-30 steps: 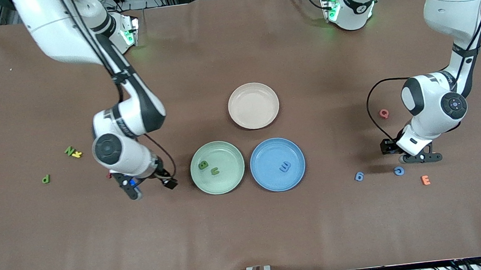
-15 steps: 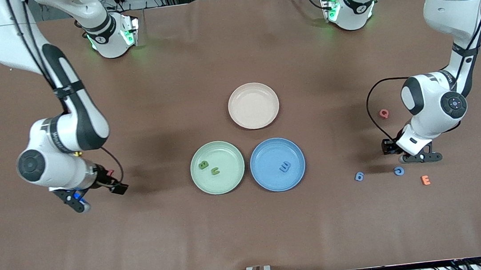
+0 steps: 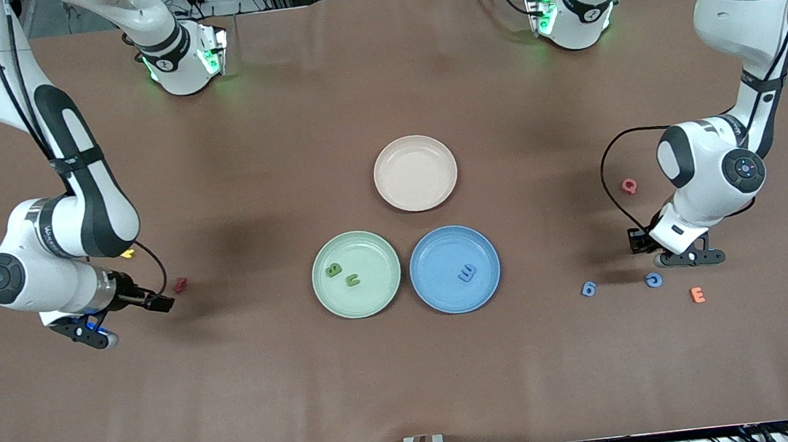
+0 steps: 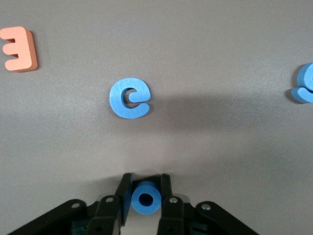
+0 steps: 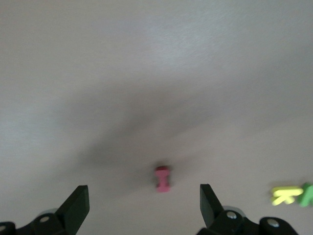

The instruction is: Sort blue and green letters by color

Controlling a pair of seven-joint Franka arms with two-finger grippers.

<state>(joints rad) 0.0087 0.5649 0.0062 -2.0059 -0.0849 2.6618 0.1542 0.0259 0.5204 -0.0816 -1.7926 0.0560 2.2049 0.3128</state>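
Blue and green letters are scattered over the brown table (image 3: pixel 411 380). Two green letters (image 3: pixel 342 275) lie in the green plate (image 3: pixel 321 298), and one blue letter (image 3: pixel 467 272) lies in the blue plate (image 3: pixel 438 297) beside it; the pink plate (image 3: pixel 391 192), farther from the front camera, is bare. Toward the left arm's end of the table, a blue ring-shaped letter (image 4: pixel 145 198) is clamped between the closed fingers of the left gripper (image 4: pixel 145 196), low at the table surface. Near it lie a blue "e" (image 4: pixel 129 98), another blue letter (image 3: pixel 589 289), an orange "E" (image 3: pixel 697 295) and a pink letter (image 3: pixel 629 186). Toward the right arm's end, the right gripper (image 5: pixel 144 205) hangs with its fingers spread wide and nothing between them, over bare table near a dark red letter (image 5: pixel 163 178). A yellow letter (image 5: pixel 286 195) is seen touching a green letter (image 5: pixel 308 194) in the right wrist view; in the front view only the yellow one shows, partly covered by the right arm.
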